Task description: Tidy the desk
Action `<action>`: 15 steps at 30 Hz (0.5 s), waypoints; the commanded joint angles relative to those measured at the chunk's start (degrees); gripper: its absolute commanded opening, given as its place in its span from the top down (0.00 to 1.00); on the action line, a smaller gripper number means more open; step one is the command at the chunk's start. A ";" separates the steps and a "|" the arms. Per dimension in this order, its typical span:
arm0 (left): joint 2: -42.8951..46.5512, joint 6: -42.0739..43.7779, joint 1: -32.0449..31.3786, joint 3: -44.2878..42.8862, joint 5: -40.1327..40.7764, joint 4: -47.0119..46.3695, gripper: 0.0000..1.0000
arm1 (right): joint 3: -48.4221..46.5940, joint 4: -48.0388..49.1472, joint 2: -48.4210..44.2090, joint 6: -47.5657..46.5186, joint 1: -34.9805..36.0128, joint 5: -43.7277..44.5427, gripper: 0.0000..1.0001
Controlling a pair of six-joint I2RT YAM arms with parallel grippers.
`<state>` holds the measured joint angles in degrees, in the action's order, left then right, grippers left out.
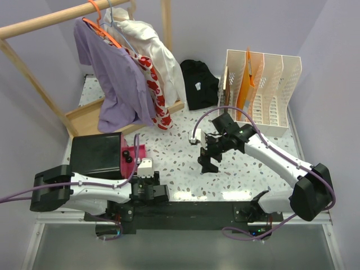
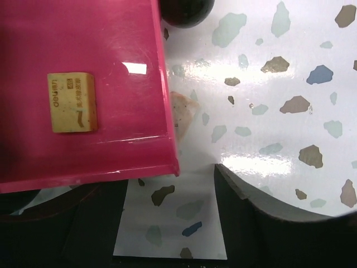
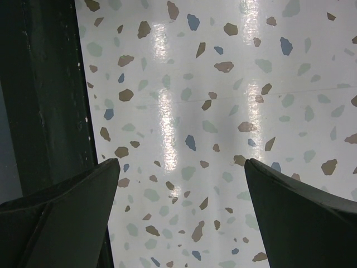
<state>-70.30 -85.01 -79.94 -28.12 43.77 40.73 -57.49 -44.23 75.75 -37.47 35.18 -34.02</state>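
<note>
The desk (image 1: pixel 179 147) is a white terrazzo top with a black rail (image 1: pixel 191 211) along its front edge. My left gripper (image 1: pixel 148 188) sits low at the front left, open and empty, its jaws over bare desk (image 2: pixel 268 111) just beside the corner of a pink tray (image 2: pixel 111 67). The tray holds a tan eraser (image 2: pixel 72 102). My right gripper (image 1: pixel 207 163) hangs over the middle of the desk, open wide and empty. In the right wrist view it (image 3: pixel 181 184) has only speckled desk (image 3: pixel 195 84) below it.
A black box (image 1: pixel 95 154) stands left of the pink tray (image 1: pixel 135 152). A white file organizer (image 1: pixel 264 93) with an orange folder stands back right. A black garment (image 1: pixel 199 84) lies at the back. Shirts hang on a wooden rack (image 1: pixel 121 73). The rail shows beside the right gripper (image 3: pixel 50 84).
</note>
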 commanded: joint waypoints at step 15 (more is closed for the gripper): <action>1.66 0.37 1.37 4.74 2.20 -4.43 0.69 | -0.25 -0.25 0.28 -0.06 -0.90 -1.84 0.01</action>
<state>-67.72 -84.47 -79.44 -25.21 46.72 39.68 -57.49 -44.25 75.77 -37.47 34.52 -34.06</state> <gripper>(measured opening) 0.378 0.986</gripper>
